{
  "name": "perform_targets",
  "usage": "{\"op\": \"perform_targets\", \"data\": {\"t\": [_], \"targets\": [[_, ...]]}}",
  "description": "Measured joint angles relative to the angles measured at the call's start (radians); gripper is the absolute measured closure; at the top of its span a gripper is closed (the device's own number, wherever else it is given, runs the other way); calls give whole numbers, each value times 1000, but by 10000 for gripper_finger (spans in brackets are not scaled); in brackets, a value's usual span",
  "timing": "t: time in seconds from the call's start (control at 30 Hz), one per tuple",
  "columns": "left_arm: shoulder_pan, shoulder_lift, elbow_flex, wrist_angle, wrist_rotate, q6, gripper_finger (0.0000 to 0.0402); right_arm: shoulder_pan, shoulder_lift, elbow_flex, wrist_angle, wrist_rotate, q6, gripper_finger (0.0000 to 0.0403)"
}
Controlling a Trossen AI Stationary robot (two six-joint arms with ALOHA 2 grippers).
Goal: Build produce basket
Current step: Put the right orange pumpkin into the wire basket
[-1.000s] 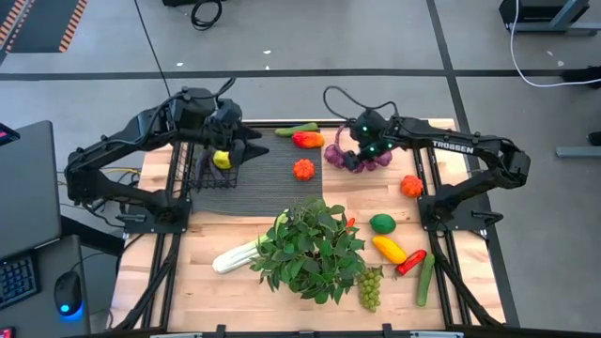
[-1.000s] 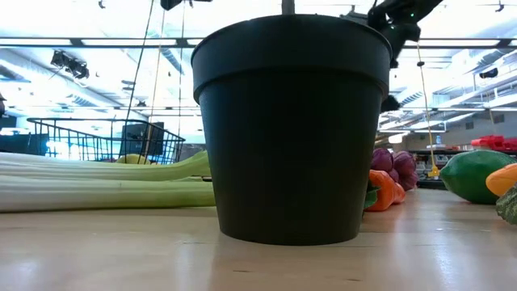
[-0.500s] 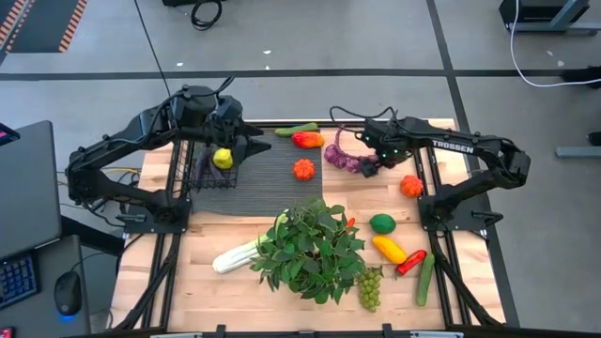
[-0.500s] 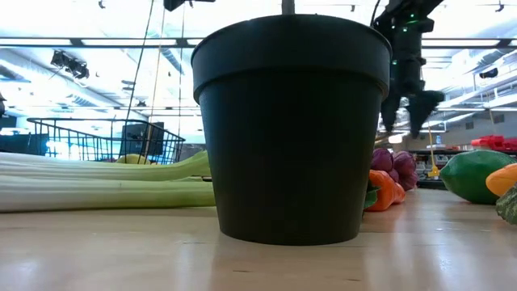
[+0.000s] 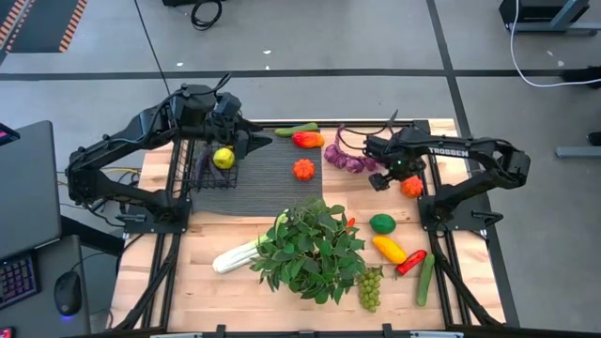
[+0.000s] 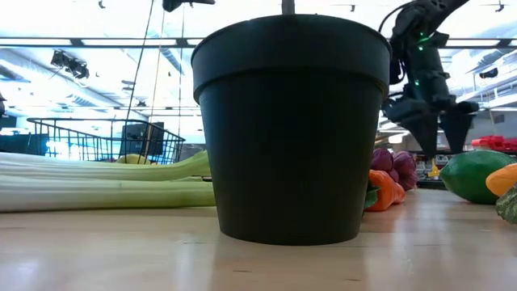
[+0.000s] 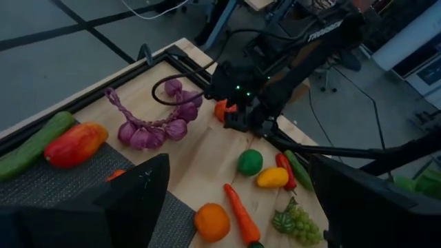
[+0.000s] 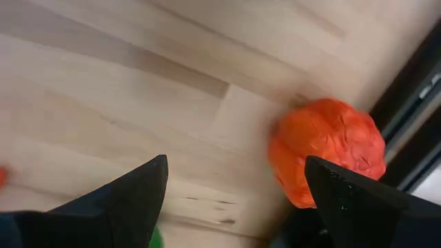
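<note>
The black wire basket (image 5: 212,169) sits at the far left, a lemon (image 5: 223,158) inside; the left gripper (image 5: 255,144) hangs beside it, jaws apart. The right gripper (image 5: 387,178), jaws apart and empty, has swung rightward from the purple bulb string (image 5: 344,156) to just beside the ribbed orange-red vegetable, likely its next pick.

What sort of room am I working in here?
Probably a lab or workshop, not a kitchen: a bare concrete floor with cables, ceiling lights behind the table, and toy produce beside a wire basket.
</note>
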Motion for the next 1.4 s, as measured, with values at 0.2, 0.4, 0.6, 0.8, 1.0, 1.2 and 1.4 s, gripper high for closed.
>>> {"op": "perform_targets", "data": {"t": [0.2, 0.4, 0.6, 0.8, 1.0, 1.2, 1.4], "targets": [[-6, 0, 0, -7, 0, -6, 47, 0, 0, -33, -7, 43, 66, 55], [-6, 0, 0, -11, 0, -6, 47, 0, 0, -41, -12, 129, 121, 55], [-7, 0, 0, -13, 0, 2, 47, 0, 0, -41, -38, 182, 155, 55], [-6, 0, 0, -13, 0, 21, 47, -2, 0, -41, -76, 232, 210, 55], [-6, 0, 1, -17, 1, 28, 47, -2, 0, -51, -112, 231, 222, 55], [-6, 0, 1, -43, 1, 20, 47, 5, 0, -62, -118, 227, 241, 55], [-6, 0, 1, -41, 7, -30, 47, -6, 0, -62, -118, 242, 235, 55]]}}
